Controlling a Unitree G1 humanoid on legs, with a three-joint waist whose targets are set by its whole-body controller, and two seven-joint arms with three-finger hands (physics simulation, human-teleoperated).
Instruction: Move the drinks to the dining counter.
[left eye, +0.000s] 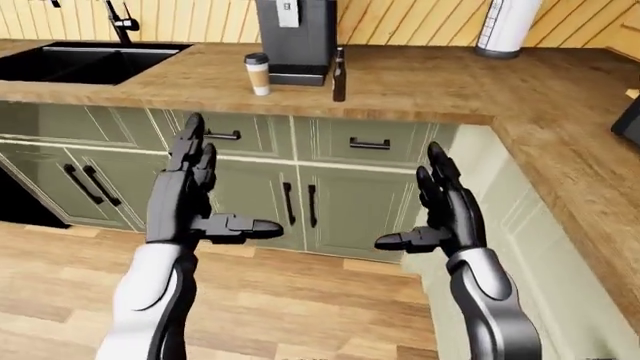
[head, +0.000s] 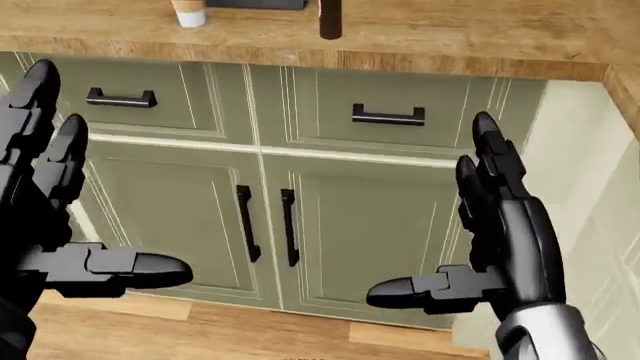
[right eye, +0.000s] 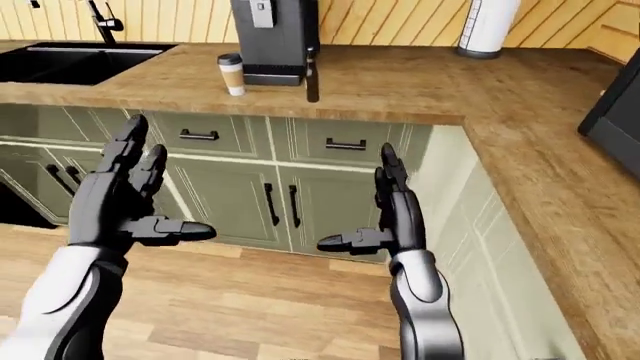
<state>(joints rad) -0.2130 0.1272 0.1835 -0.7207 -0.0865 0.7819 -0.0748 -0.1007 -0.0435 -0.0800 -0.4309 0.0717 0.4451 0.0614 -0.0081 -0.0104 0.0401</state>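
Note:
A lidded paper coffee cup (left eye: 258, 73) and a dark bottle (left eye: 339, 75) stand on the wooden counter (left eye: 420, 86), just below a black coffee machine (left eye: 296, 37). My left hand (left eye: 195, 196) and right hand (left eye: 435, 210) are both open and empty, palms facing each other, raised before the green cabinets well below the counter top. Neither hand touches either drink.
A black sink (left eye: 85, 61) with a tap is at the counter's left. A white paper-towel roll (left eye: 508, 26) stands at the top right. The counter turns down the right side, with a dark appliance (left eye: 628, 120) on it. Green cabinet doors (left eye: 330, 202) and wooden floor lie below.

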